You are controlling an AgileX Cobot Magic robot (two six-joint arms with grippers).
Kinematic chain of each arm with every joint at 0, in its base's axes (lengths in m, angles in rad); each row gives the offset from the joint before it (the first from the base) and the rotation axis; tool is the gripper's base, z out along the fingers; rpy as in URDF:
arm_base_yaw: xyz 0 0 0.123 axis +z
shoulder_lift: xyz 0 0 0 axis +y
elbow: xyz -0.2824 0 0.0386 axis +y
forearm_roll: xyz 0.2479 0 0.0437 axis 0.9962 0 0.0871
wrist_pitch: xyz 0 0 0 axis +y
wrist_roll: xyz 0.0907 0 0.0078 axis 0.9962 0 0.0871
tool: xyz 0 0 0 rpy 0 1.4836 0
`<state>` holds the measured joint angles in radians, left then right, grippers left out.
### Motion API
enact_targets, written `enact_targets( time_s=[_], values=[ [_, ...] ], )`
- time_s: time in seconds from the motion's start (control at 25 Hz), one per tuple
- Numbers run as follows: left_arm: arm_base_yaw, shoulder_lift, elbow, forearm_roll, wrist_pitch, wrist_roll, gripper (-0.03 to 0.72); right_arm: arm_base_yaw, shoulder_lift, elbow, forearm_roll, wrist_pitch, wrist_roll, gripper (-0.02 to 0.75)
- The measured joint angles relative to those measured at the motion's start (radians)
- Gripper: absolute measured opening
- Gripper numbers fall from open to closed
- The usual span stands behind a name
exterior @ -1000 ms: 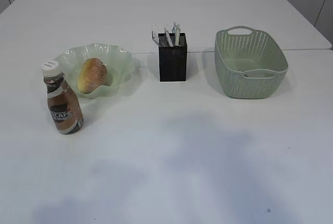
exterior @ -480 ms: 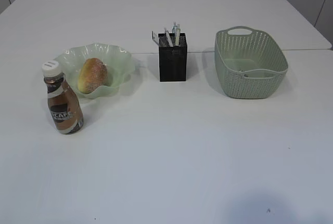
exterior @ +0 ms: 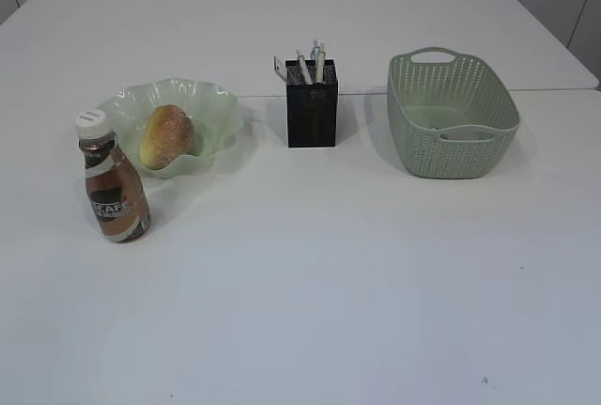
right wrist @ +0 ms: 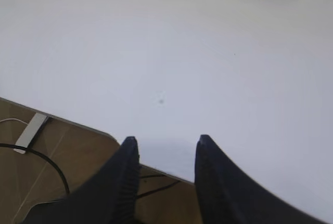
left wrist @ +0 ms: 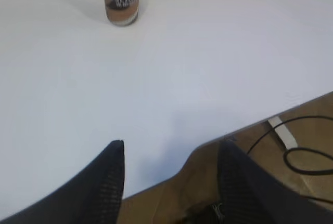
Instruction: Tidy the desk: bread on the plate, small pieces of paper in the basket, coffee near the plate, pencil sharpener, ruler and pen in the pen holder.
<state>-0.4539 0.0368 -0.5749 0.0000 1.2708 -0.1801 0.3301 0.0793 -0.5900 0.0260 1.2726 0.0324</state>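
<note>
One white table (exterior: pixel 310 273) fills the exterior view, and on it stand five things of the task, each counted once. At the left of the frame, one plate (exterior: pixel 211 104) of pale green glass with a wavy rim holds one bread (exterior: pixel 167 136), a golden-brown bun lying inside the dish. Just in front of the plate, toward the lower left, stands one coffee (exterior: pixel 113 179) bottle, upright, white cap on, its brown label facing the camera; it sits near the plate but apart from its rim.

At the upper middle of the frame stands one pen holder (exterior: pixel 311 104), a black mesh box, upright. Several slim items poke out of its top: at least three pale sticks, and one clear flat piece at its left corner that may be the ruler, though it is too small to tell for certain. To the right stands one basket (exterior: pixel 453 116), pale green and woven-looking, with two cut-out handles; what lies in its bottom cannot be made out.

Two end effectors show, only in the wrist views. The left end effector (left wrist: pixel 170 154) hangs over the near edge of the table at the bottom of its frame, its two dark fingers (left wrist: pixel 106 182) spread well apart with nothing between them; the coffee sits at that frame's upper left. The right end effector (right wrist: pixel 165 148) hangs likewise over the table's edge, fingers moderately apart and holding nothing, with the basket's base at the top of its frame.
</note>
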Motion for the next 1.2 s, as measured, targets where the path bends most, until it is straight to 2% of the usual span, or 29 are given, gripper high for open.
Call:
enact_targets(
  time_s=[0.16, 0.36, 0.52, 0.76, 1.2],
  values=[
    [0.0, 0.0, 0.03, 0.0, -0.041, 0.015, 0.401, 0.0, -0.058, 0.052, -0.012, 0.0, 0.0, 0.3],
    [0.0, 0.0, 0.061, 0.044, -0.134, 0.023, 0.401, 0.0, -0.066, 0.077, -0.049, -0.077, 0.0, 0.3],
    [0.0, 0.0, 0.067, 0.052, -0.145, 0.041, 0.401, 0.0, -0.068, 0.096, -0.081, -0.11, 0.0, 0.3],
    [0.0, 0.0, 0.067, 0.052, -0.148, 0.145, 0.401, 0.0, -0.068, 0.097, -0.083, -0.115, 0.0, 0.3],
    [0.0, 0.0, 0.067, 0.052, -0.15, 0.151, 0.401, 0.0, -0.068, 0.097, -0.084, -0.115, 0.0, 0.299]
  ],
)
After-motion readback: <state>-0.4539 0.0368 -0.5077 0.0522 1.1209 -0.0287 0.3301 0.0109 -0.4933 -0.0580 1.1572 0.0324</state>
